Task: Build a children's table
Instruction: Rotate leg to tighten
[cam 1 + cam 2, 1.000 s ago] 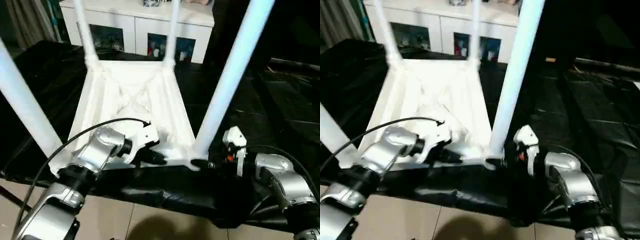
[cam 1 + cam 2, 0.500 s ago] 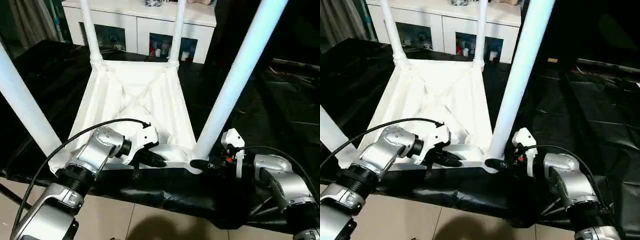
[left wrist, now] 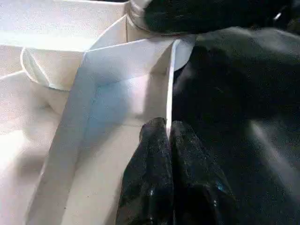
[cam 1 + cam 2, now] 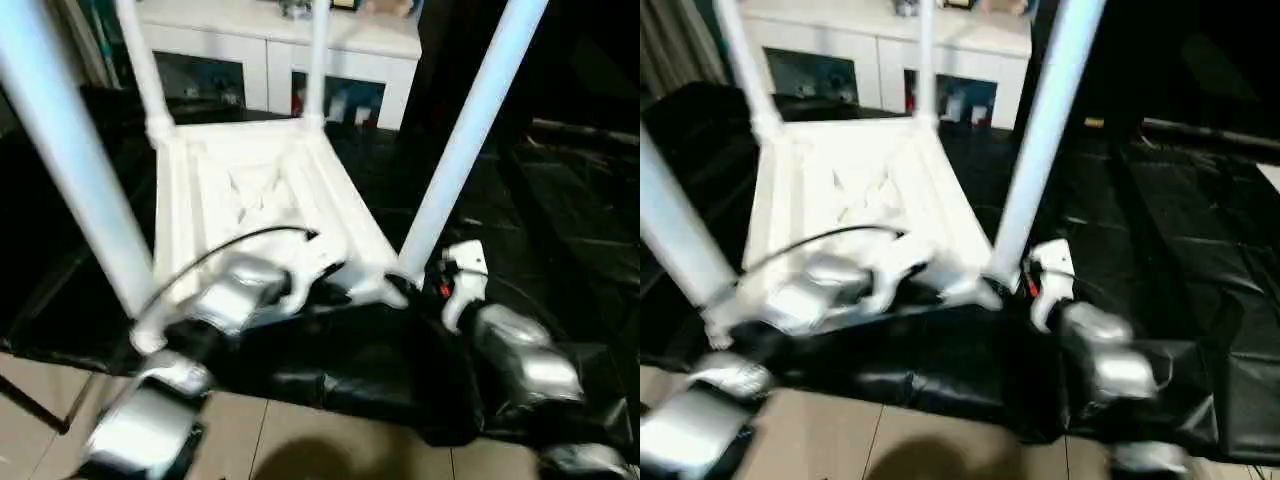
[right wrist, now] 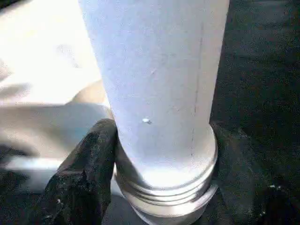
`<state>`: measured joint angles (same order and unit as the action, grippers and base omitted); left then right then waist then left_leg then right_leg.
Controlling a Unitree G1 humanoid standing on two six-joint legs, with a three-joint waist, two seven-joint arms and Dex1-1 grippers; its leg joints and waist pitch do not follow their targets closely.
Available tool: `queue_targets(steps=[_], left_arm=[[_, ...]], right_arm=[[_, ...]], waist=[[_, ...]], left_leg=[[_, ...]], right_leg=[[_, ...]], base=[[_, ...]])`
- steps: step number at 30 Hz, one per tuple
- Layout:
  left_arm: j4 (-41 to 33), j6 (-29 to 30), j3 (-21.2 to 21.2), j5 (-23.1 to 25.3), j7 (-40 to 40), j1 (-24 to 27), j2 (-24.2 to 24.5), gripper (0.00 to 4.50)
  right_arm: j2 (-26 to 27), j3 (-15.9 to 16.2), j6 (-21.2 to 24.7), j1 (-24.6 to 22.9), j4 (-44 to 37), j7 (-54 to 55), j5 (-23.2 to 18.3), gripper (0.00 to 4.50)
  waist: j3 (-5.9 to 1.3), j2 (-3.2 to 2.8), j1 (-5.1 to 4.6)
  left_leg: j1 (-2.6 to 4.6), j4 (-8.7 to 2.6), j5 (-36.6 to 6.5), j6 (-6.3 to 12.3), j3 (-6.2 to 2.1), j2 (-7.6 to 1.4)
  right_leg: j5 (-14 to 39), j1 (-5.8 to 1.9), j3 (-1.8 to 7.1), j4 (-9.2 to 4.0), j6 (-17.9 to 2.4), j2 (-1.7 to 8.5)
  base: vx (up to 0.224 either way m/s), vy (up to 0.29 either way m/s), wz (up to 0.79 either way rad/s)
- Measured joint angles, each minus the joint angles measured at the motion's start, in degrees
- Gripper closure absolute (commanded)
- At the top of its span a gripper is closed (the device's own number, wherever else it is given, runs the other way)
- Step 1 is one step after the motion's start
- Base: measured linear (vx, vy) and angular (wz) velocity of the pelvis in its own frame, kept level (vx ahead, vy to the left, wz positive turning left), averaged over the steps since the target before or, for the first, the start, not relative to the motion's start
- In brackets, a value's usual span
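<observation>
Indoor room, home-like or lab: white glass-door cabinet, tiled floor, black-covered work table.

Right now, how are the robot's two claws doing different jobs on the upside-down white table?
The left claw is pinched shut on the thin edge wall of the children's table, while the right claw sits around the thick round base of the near right leg. The left claw's fingers press together; the right claw's stand much wider, either side of the leg. Both claws are black and both work at the table's near edge.
</observation>
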<state>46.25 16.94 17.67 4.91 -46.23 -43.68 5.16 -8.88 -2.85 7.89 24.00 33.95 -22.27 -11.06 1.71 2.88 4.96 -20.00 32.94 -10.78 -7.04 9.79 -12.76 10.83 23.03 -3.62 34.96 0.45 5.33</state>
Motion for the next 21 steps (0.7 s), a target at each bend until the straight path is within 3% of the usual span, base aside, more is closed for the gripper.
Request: queue_targets(steps=[8,9,15,19,21], left_arm=[[1.47,-2.21,0.09,0.97,2.09,-0.29,-1.01,4.5],[1.56,-2.2,0.12,0.99,2.01,-0.41,-0.92,4.5],[1.2,-3.58,0.11,0.42,-1.74,-0.34,1.17,4.5],[-2.8,-5.16,0.3,-0.62,-10.71,2.18,5.46,4.5],[-4.46,-5.8,0.29,-1.03,-14.74,3.25,7.51,4.5]], right_arm=[[0.49,0.61,-2.0,0.74,1.1,2.16,2.37,1.85],[-0.14,0.27,-2.1,0.49,1.08,0.8,1.7,1.29],[-6.22,2.03,-2.29,-1.37,-0.17,-11.45,1.25,0.73],[-13.09,5.0,-1.72,-4.38,-3.97,-25.01,-0.31,0.61],[-14.08,5.76,-1.71,-5.23,-5.28,-28.86,-0.62,0.61]], waist=[[-0.25,-0.43,0.12],[-0.24,-0.43,0.15],[-0.17,-0.35,0.0],[-0.12,-0.32,0.14],[-0.11,-0.31,0.17]], left_leg=[[-0.01,-0.18,0.0,0.0,0.0,0.0],[-0.03,-0.19,0.0,0.0,0.0,0.01],[-0.06,-0.28,0.0,0.01,0.0,-0.01],[-0.06,-0.43,0.0,0.02,0.01,-0.04],[-0.07,-0.48,0.0,0.02,0.01,-0.06]], right_leg=[[-0.03,0.01,0.0,-0.01,0.05,0.0],[-0.03,0.02,0.0,-0.01,0.05,0.0],[-0.01,0.06,-0.03,-0.07,0.09,-0.06],[0.02,0.1,-0.05,-0.08,0.03,-0.07],[0.01,0.12,-0.06,-0.08,-0.02,-0.07]], base=[[0.0,0.0,0.0],[0.0,0.0,0.0],[0.0,0.0,0.0],[0.0,0.0,0.0],[0.0,0.0,0.0]])
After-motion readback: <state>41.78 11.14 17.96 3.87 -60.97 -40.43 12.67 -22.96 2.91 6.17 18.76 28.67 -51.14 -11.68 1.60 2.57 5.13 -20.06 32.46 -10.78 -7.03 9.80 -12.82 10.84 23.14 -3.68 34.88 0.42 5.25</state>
